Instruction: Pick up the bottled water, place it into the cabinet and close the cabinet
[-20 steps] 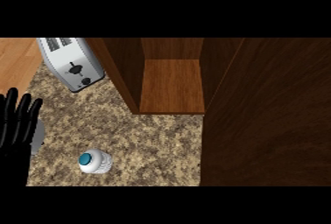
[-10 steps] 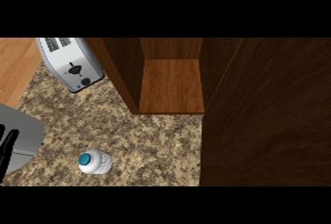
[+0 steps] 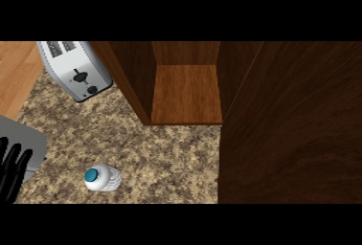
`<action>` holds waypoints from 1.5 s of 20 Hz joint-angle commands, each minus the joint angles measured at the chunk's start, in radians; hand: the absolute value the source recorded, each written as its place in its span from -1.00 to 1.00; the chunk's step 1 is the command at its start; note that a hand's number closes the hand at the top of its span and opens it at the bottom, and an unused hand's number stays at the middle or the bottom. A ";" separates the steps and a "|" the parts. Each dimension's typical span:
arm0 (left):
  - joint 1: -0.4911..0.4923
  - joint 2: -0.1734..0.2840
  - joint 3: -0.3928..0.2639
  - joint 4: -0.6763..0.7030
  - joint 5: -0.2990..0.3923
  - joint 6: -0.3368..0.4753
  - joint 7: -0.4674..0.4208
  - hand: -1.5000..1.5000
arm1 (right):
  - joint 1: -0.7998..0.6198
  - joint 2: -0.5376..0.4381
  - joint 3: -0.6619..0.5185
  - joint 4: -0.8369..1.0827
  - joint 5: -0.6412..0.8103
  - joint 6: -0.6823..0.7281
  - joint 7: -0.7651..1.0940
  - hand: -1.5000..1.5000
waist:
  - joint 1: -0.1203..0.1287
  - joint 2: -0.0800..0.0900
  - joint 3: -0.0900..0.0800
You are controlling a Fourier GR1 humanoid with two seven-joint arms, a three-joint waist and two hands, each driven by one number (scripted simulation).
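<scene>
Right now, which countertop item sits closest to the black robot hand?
The grey object at the left edge, right by the left hand; the silver toaster stands farther back.

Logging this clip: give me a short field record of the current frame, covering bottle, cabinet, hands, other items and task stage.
bottle: bottled water upright on the counter, teal cap up, untouched
cabinet: cabinet open, shelf bare; door swung out at right
left robot hand: left robot hand at the left edge, fingers straight, holding nothing, apart from the bottle
right robot hand: not in view
other items: toaster at upper left, grey object at the left edge
task stage: bottle not yet picked up
</scene>
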 commanded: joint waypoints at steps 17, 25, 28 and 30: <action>-0.205 0.063 0.190 0.854 0.080 -0.184 -0.369 -1.00 | 0.271 -0.061 0.077 -0.225 0.065 0.027 -0.100 -1.00 | -0.015 0.002 -0.002; -0.290 0.046 0.161 1.193 -0.002 -0.240 -0.615 -1.00 | 0.372 -0.095 0.098 -0.230 0.106 0.039 -0.190 -1.00 | -0.019 0.002 -0.003; -0.366 0.023 0.149 1.308 -0.031 -0.229 -0.691 -1.00 | 0.335 -0.079 0.133 -0.188 0.125 0.018 -0.191 -1.00 | -0.010 0.005 -0.002; -0.414 0.047 0.164 1.391 -0.035 -0.250 -0.740 -1.00 | 0.384 -0.116 0.060 -0.210 0.071 0.043 -0.238 -1.00 | -0.019 0.003 -0.002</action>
